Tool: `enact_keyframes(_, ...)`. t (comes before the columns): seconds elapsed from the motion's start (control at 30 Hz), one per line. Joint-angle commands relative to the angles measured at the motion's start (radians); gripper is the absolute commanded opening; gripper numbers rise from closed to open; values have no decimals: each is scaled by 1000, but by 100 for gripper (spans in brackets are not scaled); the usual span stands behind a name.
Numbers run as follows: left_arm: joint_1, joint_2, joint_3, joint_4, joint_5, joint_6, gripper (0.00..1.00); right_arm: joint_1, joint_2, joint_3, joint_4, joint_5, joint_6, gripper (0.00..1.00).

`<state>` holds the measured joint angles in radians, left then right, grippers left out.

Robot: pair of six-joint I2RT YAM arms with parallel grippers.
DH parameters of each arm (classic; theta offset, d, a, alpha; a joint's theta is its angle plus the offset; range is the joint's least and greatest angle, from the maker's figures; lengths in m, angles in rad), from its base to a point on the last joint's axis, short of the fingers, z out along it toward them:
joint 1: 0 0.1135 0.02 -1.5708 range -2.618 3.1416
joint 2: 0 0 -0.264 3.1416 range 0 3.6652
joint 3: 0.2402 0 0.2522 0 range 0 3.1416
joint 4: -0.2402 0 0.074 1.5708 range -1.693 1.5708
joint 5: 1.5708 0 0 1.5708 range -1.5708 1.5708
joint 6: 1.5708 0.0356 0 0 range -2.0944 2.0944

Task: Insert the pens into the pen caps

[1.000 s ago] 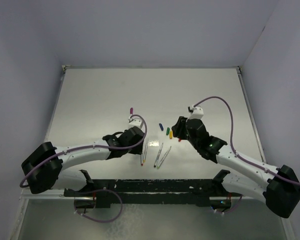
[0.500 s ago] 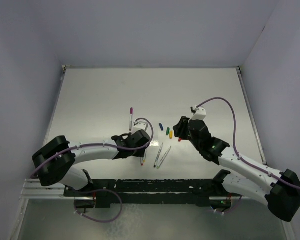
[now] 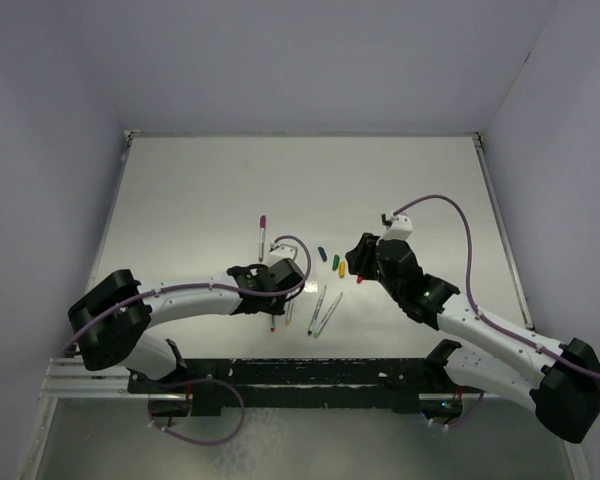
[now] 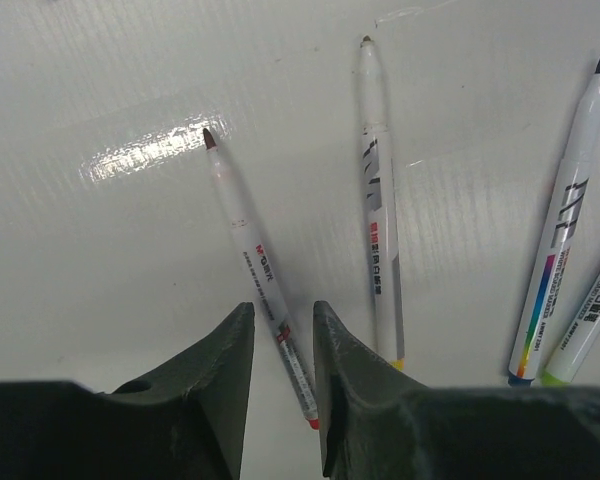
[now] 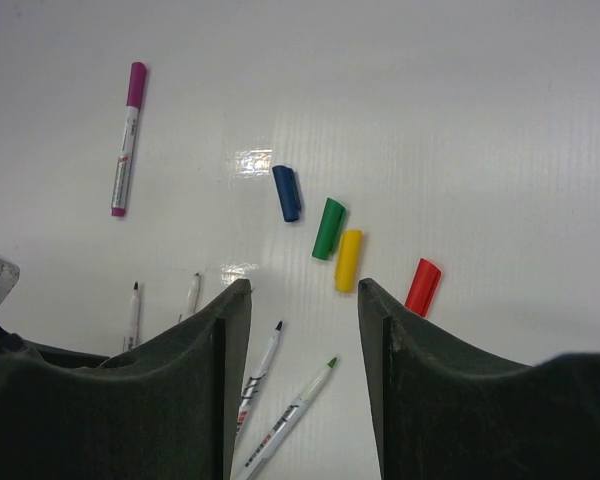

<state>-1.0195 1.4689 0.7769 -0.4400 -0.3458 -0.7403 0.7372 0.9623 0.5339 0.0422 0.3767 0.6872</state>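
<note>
A: Four pens lie bare toward the table's (image 3: 400, 180) 6 o'clock side. A fifth, the purple-capped pen (image 5: 127, 138), sits apart at their 11 o'clock, already closed. Where is the left gripper (image 4: 283, 345)?

B: Low over the red-tipped pen (image 4: 248, 240), one finger on each side of its rear half. The tip points to 12 in the wrist view. The jaws are parted only narrowly, with a sliver of table showing on each side of the barrel. Not clamped, nothing lifted.

A: Why the rear half?

B: My guess is that it leaves the writing end free to enter a cap. The neighbour pen (image 4: 377, 200) lies just beside at 3 o'clock, so the narrow spread probably avoids nudging it.

A: And the right gripper (image 5: 300, 310)?

B: Jaws about half open, empty, hovering. Ahead of it is a diagonal row: blue cap (image 5: 287, 193), green cap (image 5: 329, 228), yellow cap (image 5: 348, 259), red cap (image 5: 422, 286). Green and yellow lie just beside each other. Red sits a little apart at the 4 o'clock end.

A: Matching cap?

B: The red one, likely. The right jaws line up nearer yellow, so a shift toward 3 o'clock looks needed. The cap is stubby and could easily tip or skid.
</note>
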Motion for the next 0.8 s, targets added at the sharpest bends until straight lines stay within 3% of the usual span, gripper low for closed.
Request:
enact_keyframes(0.0,-6,-2,35,-57,10,10,33,-4,6,29,28,3,14,49)
enact_keyframes(0.47,-2,-3,-31,-76,4,-54,32,-5,-3,41,10,-13,12,49)
enact_keyframes(0.77,55,1,-123,71,94,-31,23,-4,-18,45,-13,-18,13,49)
